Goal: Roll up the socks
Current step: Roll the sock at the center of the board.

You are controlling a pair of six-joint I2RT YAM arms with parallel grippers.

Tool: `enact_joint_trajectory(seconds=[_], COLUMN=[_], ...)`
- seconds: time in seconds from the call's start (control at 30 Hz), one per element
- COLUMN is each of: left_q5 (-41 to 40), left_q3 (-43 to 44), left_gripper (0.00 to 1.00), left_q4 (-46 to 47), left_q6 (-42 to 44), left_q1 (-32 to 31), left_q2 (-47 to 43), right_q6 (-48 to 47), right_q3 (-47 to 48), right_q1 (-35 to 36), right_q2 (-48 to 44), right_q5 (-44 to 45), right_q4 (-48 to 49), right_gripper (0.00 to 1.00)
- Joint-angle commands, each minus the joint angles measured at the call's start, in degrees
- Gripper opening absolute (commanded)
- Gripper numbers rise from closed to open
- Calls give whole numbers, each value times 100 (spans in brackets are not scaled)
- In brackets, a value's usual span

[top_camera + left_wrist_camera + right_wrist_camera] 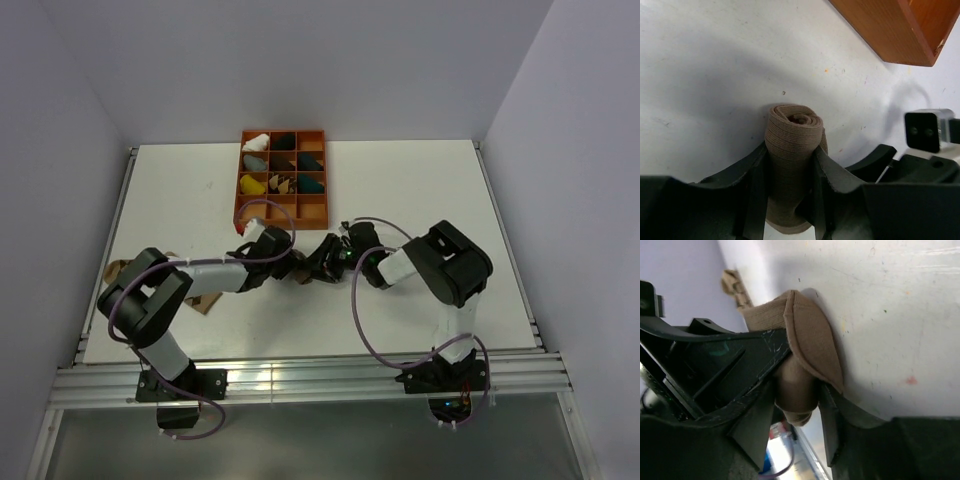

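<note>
The plain tan-brown sock [792,132] is rolled into a tight coil, its spiral end facing the left wrist camera. My left gripper [790,155] is shut on this roll, one finger [756,165] on each side. My right gripper [797,397] is opening around the same sock [812,340], with a loose fold lying over its finger [832,410]. In the top view both grippers, left [298,268] and right [330,262], meet at the table's middle and hide the sock. A second tan sock [115,270] lies at the left, partly under the left arm; its pattern is unclear.
An orange compartment tray [284,133] with white, black, teal and yellow sock bundles stands at the back centre, just beyond the grippers; its corner shows in the left wrist view [890,35]. Cables loop over both arms. Metal rails run along the table's near edge [300,380].
</note>
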Motion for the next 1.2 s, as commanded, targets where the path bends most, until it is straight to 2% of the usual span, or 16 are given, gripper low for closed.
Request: enact_joint_trajectory(seconds=[0.0, 0.07, 0.27, 0.37, 0.53, 0.63, 0.87, 1.03, 1.17], left_q5=[-8, -139, -482, -527, -571, -501, -334, -211, -202], left_q3=[102, 313, 981, 1253, 1640, 1615, 1404, 1298, 1237], left_gripper=[22, 18, 18, 19, 23, 23, 23, 23, 23], left_q4=[-1373, -1576, -2482, -2772, -3098, -3072, -2765, -2545, -2474], left_q6=[167, 325, 1002, 1345, 1723, 1767, 1784, 1855, 1881], left_q1=[-122, -122, -122, -122, -192, -218, -227, -227, -236], left_q2=[453, 515, 726, 875, 1130, 1104, 893, 805, 726], right_q6=[-1114, -1421, -2880, -3092, -3356, -3295, -2838, -2855, -2925], right_q3=[85, 103, 68, -29, -108, -30, 681, 973, 1148], right_q1=[43, 43, 25, -28, -80, -72, 69, 86, 95], right_q2=[-438, -728, -2457, -2969, -3577, -3402, -2015, -1459, -1126], right_q5=[705, 907, 2524, 2982, 3150, 2834, 2491, 2219, 2086], right_q4=[-1828, -2494, -4420, -4905, -5039, -4618, -3494, -2931, -2850], right_gripper=[50, 51, 52, 52, 52, 50, 41, 41, 42])
